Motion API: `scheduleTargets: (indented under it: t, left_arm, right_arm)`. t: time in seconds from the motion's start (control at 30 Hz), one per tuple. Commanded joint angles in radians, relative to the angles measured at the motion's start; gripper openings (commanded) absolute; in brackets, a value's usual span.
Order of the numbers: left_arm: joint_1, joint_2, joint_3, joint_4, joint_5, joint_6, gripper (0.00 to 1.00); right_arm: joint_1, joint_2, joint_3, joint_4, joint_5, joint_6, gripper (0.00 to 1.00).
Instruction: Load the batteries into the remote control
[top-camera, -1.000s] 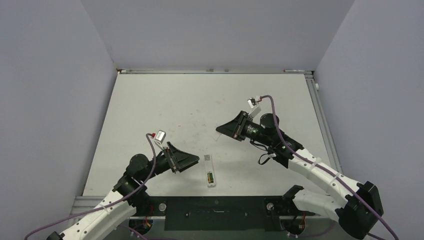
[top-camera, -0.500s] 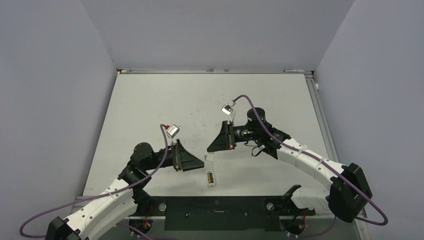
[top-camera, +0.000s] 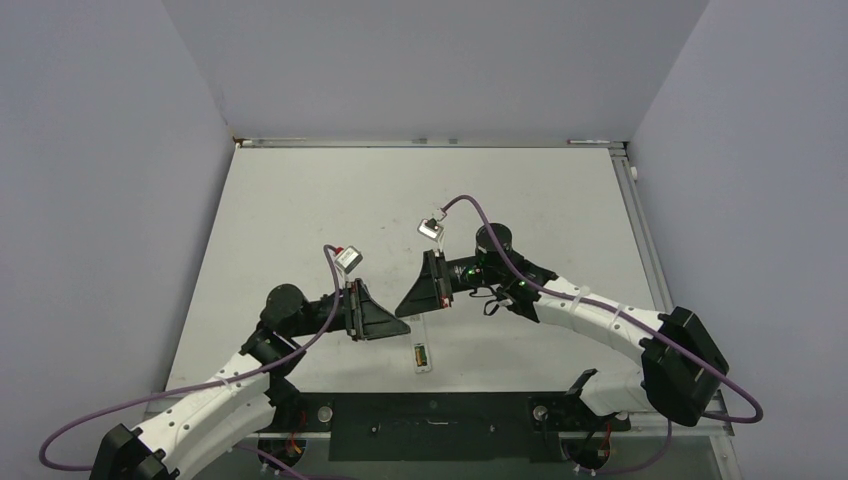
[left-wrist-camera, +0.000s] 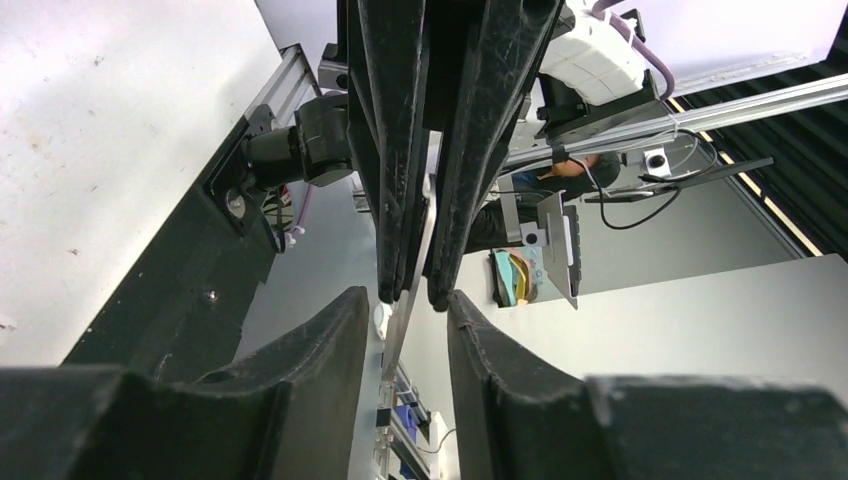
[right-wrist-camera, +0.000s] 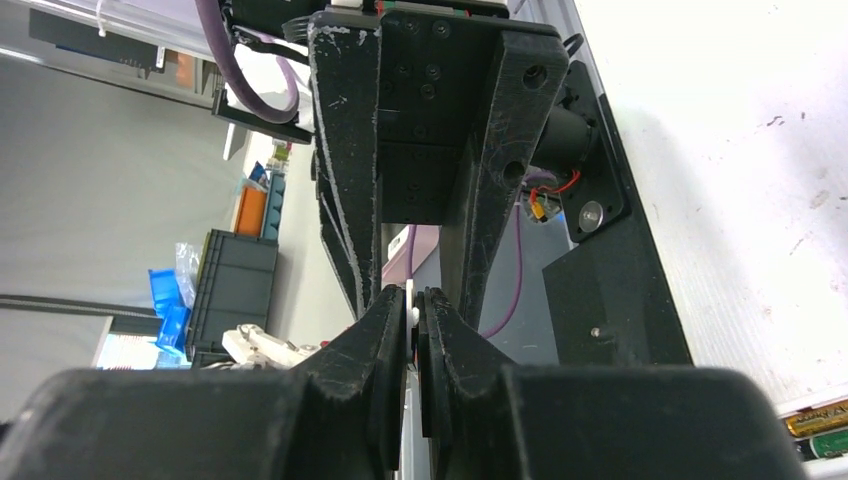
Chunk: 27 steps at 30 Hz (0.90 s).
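The white remote control (top-camera: 423, 364) lies near the front edge with the two batteries (top-camera: 421, 353) side by side in its recess. They also show in the right wrist view (right-wrist-camera: 816, 420). My right gripper (top-camera: 402, 308) is shut in the air, well above the remote, on a thin white plastic edge (right-wrist-camera: 411, 300). That edge is not the remote's own end but a separate piece. My left gripper (top-camera: 407, 323) faces it tip to tip. In the left wrist view the left gripper (left-wrist-camera: 407, 300) is open, with the white strip (left-wrist-camera: 415, 250) between its jaws, untouched.
The black rail (top-camera: 430, 412) and both arm bases run along the front edge just below the remote. Grey walls close in the white table (top-camera: 330, 200) on the left, back and right.
Both grippers have closed in on each other, high above the remote: the right swung left and toward the front, the left reached right. The remote's near end has stayed put.
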Motion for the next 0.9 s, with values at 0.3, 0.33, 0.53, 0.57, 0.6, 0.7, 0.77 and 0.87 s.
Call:
scheduleTargets:
  t: [0.3, 0.33, 0.53, 0.57, 0.6, 0.7, 0.77, 0.87]
  left_arm:
    - [0.002, 0.013, -0.003, 0.148, 0.016, -0.023, 0.22]
    - [0.002, 0.013, -0.003, 0.154, 0.015, -0.025, 0.12]
    - [0.001, 0.011, -0.005, 0.171, -0.011, -0.028, 0.0]
    - [0.001, 0.005, -0.007, 0.168, -0.029, -0.027, 0.0]
    - [0.001, -0.005, -0.008, 0.16, -0.04, -0.027, 0.0]
    - [-0.001, -0.043, -0.017, 0.11, -0.111, -0.015, 0.0]
    - [-0.001, -0.097, -0.024, 0.042, -0.174, 0.004, 0.0]
    - [-0.001, -0.182, -0.033, -0.073, -0.3, 0.034, 0.0]
  right_arm:
    - [0.032, 0.001, 0.002, 0.092, -0.006, 0.019, 0.08]
    - [0.033, 0.0, 0.002, 0.09, 0.0, 0.018, 0.08]
    - [0.049, -0.003, 0.026, 0.034, 0.028, -0.01, 0.13]
    - [0.047, -0.01, 0.033, 0.007, 0.038, -0.027, 0.19]
    - [0.04, -0.023, 0.045, -0.042, 0.055, -0.055, 0.27]
    - [0.009, -0.09, 0.104, -0.276, 0.159, -0.195, 0.48]
    - [0.004, -0.145, 0.166, -0.522, 0.285, -0.311, 0.53]
    - [0.027, -0.2, 0.22, -0.689, 0.447, -0.393, 0.54]
